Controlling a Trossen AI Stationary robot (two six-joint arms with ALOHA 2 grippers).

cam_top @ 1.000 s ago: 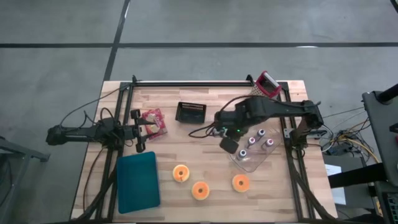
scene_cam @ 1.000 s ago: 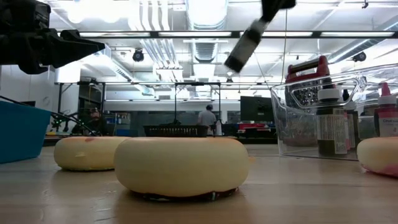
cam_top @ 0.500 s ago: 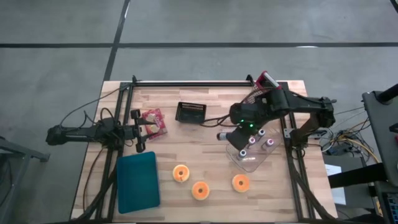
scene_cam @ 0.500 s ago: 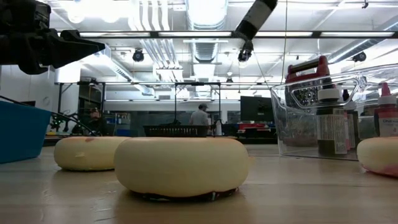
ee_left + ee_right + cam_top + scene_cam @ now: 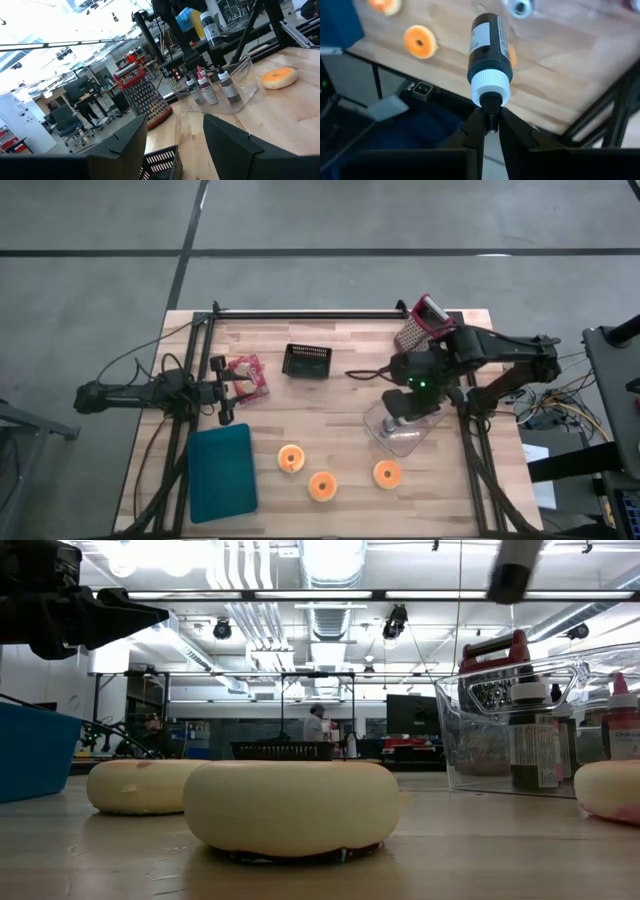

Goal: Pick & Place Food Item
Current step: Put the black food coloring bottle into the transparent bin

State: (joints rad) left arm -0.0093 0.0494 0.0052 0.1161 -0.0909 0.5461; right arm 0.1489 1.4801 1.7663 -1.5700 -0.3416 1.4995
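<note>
Right gripper (image 5: 489, 131) pinching dark bottle (image 5: 489, 50) by nozzle; arm has swung rightward, bottle now above clear bin (image 5: 400, 438). Likely drop-in next. Left gripper (image 5: 172, 137) spread, idle by snack packet (image 5: 246, 375).

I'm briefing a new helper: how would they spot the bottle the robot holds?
Find the clear bin on the table's right side. Above it, the right gripper pinches a dark bottle by its nozzle. Unlike the bottles standing in the bin, this one is lifted.
</note>
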